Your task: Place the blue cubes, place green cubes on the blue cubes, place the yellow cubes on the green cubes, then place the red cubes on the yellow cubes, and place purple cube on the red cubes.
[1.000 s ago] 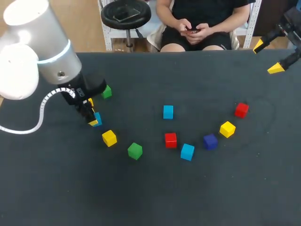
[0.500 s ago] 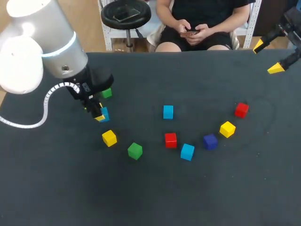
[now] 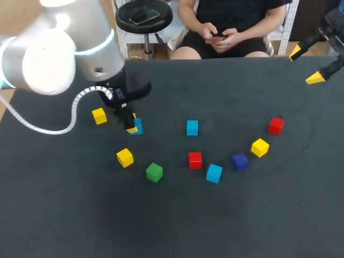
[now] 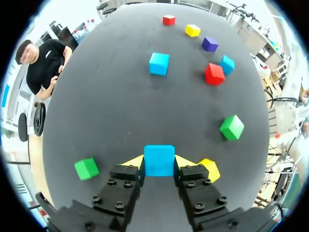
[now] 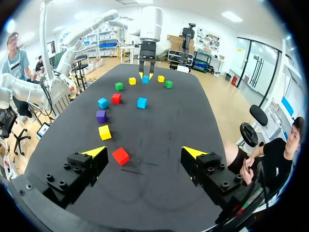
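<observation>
Carried rightward by the left gripper (image 3: 131, 127), the held blue cube (image 3: 137, 126) is now past a yellow cube (image 3: 99, 115) and well left of the loose blue cube (image 3: 192, 128), bare matte black table (image 3: 164, 126) between them. Yellow-tipped fingers clamp its flat sides. The right gripper (image 3: 305, 65) hangs at the far right table edge, fingers spread wide apart.

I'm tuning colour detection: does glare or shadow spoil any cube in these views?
Head view: glare only on the left arm's white shell; the arm hides one green cube. Left wrist view: the light-blue cube in the left gripper is evenly lit.
</observation>
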Robot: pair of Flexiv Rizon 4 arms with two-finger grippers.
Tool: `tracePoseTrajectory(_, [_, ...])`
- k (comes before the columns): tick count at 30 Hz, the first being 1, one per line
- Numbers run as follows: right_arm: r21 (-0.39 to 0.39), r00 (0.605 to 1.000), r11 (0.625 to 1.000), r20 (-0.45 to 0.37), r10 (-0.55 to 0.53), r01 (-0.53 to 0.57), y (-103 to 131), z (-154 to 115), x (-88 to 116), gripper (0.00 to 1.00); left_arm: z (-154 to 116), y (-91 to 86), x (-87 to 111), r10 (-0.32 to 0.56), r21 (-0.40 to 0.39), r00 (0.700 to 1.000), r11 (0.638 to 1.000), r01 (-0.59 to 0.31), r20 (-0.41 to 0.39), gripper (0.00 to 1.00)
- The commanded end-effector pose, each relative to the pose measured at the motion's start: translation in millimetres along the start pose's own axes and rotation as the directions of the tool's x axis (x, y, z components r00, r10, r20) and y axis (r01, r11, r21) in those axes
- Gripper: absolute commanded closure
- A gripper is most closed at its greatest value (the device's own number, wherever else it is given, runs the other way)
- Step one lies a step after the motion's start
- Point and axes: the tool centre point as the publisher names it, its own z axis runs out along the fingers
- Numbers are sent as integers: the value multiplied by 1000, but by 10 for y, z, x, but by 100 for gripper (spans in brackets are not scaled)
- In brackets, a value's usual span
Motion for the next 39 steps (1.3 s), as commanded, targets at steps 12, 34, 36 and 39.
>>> tracePoseTrajectory(12, [0, 1000, 1000, 1, -1, 1, -3, 0, 3, 0, 228, 172, -460, 72, 42, 997, 997, -72, -13, 100])
tracePoseTrajectory(34, [0, 1000, 1000, 1, -1, 1, -3, 0, 3, 0, 365, 129, -798, 129, 42, 991, 990, -131, 45, 100])
tracePoseTrajectory(36, [0, 1000, 1000, 1, -1, 1, -3, 0, 3, 0, 394, 115, -828, 130, 46, 990, 990, -132, 51, 100])
tracePoseTrajectory(39, [0, 1000, 1000, 1, -1, 1, -3, 0, 3, 0, 424, 101, -848, 131, 53, 990, 990, -134, 57, 100])
